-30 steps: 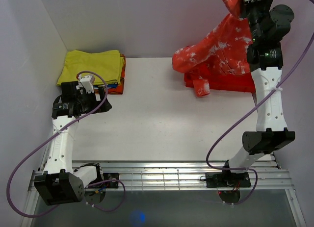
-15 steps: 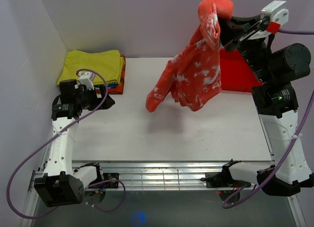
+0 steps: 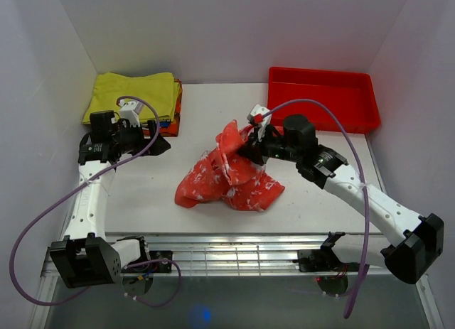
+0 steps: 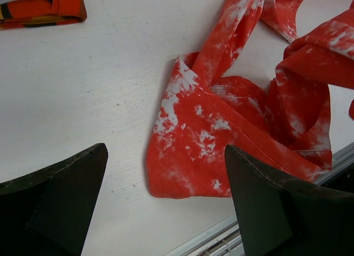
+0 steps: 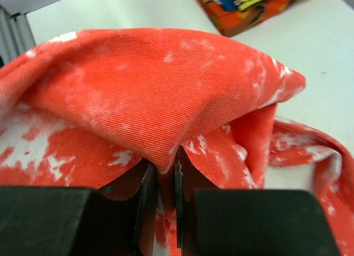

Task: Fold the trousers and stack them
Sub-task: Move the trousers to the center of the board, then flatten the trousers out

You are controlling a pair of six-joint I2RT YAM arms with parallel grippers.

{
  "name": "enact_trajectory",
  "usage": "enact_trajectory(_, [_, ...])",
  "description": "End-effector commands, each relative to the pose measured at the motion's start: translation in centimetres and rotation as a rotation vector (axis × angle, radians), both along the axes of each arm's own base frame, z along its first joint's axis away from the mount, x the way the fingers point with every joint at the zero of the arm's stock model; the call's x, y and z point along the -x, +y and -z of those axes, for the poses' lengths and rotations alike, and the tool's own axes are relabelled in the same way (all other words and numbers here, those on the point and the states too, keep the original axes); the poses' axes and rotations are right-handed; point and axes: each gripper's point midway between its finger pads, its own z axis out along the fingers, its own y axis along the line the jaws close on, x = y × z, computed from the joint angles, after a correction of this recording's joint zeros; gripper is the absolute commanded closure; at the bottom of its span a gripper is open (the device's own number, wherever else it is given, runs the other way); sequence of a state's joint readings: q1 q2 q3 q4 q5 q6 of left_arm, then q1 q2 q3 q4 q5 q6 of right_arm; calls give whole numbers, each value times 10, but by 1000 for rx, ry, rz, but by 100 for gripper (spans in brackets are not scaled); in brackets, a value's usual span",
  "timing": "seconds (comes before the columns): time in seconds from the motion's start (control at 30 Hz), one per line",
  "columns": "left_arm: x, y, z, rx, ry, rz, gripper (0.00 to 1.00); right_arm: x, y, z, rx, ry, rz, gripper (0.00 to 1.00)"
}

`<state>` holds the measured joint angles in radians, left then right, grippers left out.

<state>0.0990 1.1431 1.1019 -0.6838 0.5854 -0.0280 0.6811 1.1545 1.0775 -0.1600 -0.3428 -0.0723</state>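
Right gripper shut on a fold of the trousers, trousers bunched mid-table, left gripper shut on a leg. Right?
One slip: the left gripper is open and holds nothing; the left wrist view shows its jaws wide apart, clear of the cloth. The rest stands: the right gripper is shut on a fold of the trousers, which lie bunched in the middle of the table.

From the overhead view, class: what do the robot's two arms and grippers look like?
The left arm and right arm match: white links joined by chunky black joint housings. A purple cable loops loosely along each arm. The left gripper and right gripper each have two black, blocky fingers.
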Motion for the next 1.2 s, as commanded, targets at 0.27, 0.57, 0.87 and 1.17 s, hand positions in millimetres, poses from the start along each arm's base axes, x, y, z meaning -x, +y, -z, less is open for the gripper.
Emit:
enact_trajectory(0.27, [-5,-9,-20,158,44,16,3,18,104,-45,-118,-95,-198,86])
enact_trajectory(0.57, [-19,25,-48,413,33,-21,3,-56,180,-45,-57,-12,-117,37])
enact_trajectory(0.87, [0,36,-30,159,-58,85,3,-82,29,3,188,165,-56,2])
enact_trajectory(1.17, [8,25,-10,33,-72,251,3,-32,-98,155,592,342,-75,3])
